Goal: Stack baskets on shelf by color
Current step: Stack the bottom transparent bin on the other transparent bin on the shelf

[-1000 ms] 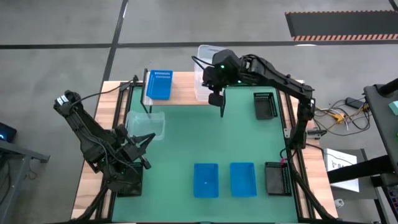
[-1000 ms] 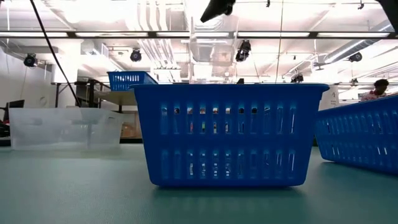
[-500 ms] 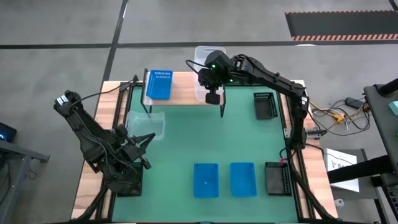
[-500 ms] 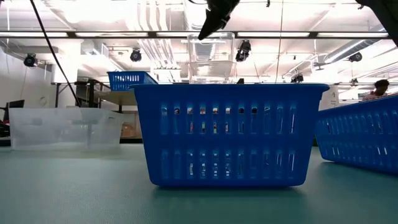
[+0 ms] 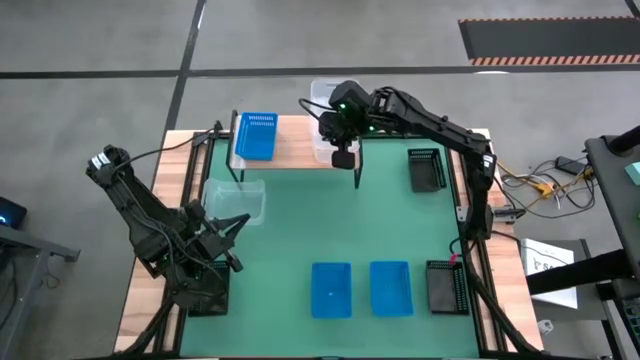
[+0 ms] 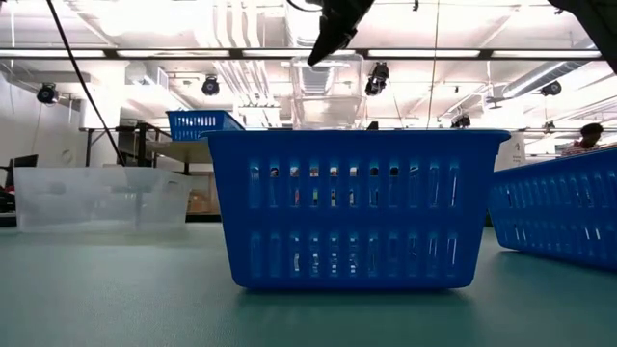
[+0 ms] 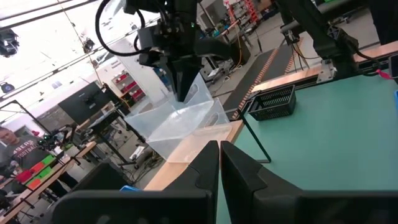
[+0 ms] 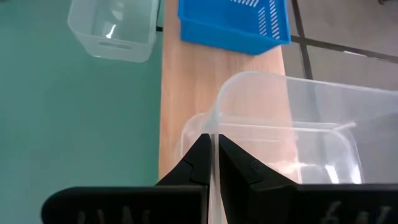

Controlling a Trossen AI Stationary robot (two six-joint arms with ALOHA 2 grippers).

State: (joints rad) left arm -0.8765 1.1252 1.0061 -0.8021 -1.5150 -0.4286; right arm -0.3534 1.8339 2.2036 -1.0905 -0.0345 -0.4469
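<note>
Hidden: we see the right gripper (image 5: 338,140) covering much of the clear basket (image 8: 292,134) from above; a second clear basket under it is hard to separate. Basket sits tilted over the shelf (image 5: 290,153), near a blue basket (image 5: 256,135). Right jaws pinched nearly closed on its near wall. Left gripper (image 5: 212,240) waits over the table (image 5: 330,220), jaws closed, empty.

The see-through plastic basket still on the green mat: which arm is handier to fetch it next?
The left. The left gripper hangs empty right beside the clear transparent plastic basket, while the right gripper is shut on another clear basket over the wooden shelf.
</note>
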